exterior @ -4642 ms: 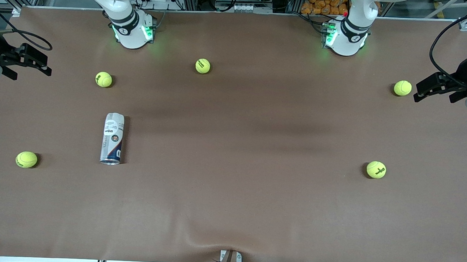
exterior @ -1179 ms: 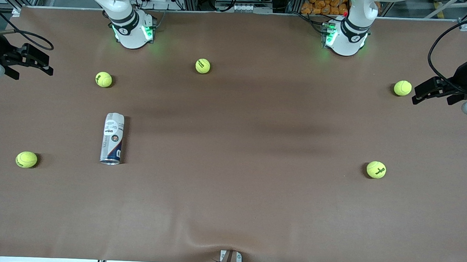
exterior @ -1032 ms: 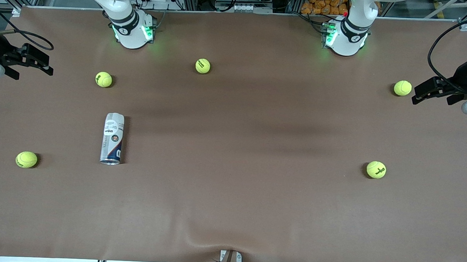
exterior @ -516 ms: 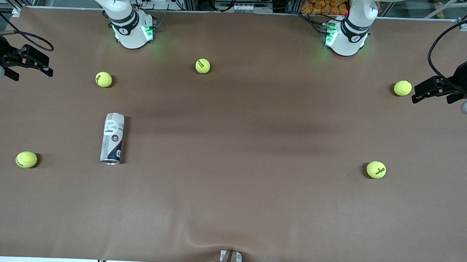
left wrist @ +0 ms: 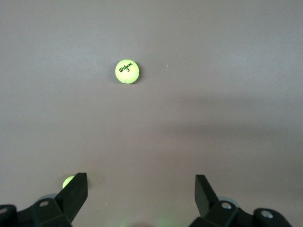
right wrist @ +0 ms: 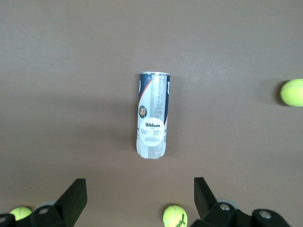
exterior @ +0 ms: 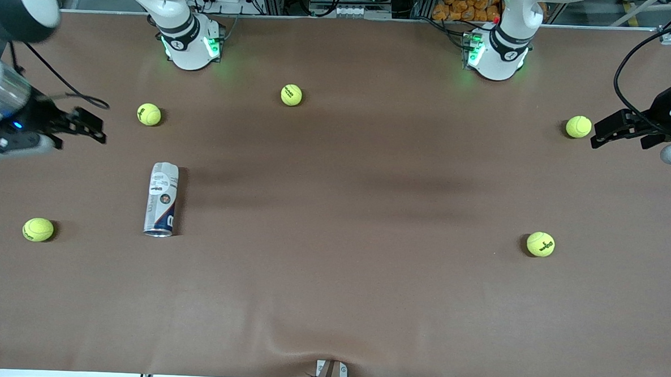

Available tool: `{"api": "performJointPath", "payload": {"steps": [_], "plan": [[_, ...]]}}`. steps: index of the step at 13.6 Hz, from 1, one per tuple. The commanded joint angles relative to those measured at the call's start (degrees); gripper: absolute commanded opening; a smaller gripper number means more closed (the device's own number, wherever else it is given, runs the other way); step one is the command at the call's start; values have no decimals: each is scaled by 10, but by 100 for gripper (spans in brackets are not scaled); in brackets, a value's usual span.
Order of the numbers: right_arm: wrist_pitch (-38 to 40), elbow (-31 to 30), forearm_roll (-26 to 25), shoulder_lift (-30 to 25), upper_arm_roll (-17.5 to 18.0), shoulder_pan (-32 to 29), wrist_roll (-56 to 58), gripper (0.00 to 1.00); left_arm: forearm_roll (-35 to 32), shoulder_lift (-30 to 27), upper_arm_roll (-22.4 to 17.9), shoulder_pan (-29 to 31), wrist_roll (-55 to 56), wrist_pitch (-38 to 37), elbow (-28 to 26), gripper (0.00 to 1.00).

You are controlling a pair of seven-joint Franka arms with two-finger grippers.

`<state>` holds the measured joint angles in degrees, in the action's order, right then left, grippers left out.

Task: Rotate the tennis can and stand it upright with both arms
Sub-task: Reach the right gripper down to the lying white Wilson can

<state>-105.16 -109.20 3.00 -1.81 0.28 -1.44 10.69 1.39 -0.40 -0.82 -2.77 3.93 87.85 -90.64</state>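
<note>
Tennis can (exterior: 162,199) lies flat on the bench (exterior: 343,268), rim toward six o'clock; right gripper (exterior: 86,128) and left gripper (exterior: 612,130) hover, jaws wide, and a glancing contact risks rolling it.

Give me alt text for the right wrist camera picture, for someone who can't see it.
A tennis can lies on its side on the brown table, untouched, with the right tool open above the table, its two black fingers apart and holding nothing. Three yellow-green tennis balls sit near the picture's edges.
</note>
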Motion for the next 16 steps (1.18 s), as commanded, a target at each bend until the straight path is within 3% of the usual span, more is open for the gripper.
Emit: {"api": "performJointPath", "payload": {"steps": [1,7,11,16], "plan": [[-63,-24,3,57,-1,2,-1,100,7,1,2,7,-11,-9,5,100],[-148,-28,3,178,-1,7,-46,100,7,1,1,8,-12,-10,5,100],[-173,-38,3,200,-2,23,-67,100,7,1,2,5,-11,-10,5,100],[-268,-80,3,227,-2,23,-71,100,8,1,2,4,-9,-10,5,100]]}}
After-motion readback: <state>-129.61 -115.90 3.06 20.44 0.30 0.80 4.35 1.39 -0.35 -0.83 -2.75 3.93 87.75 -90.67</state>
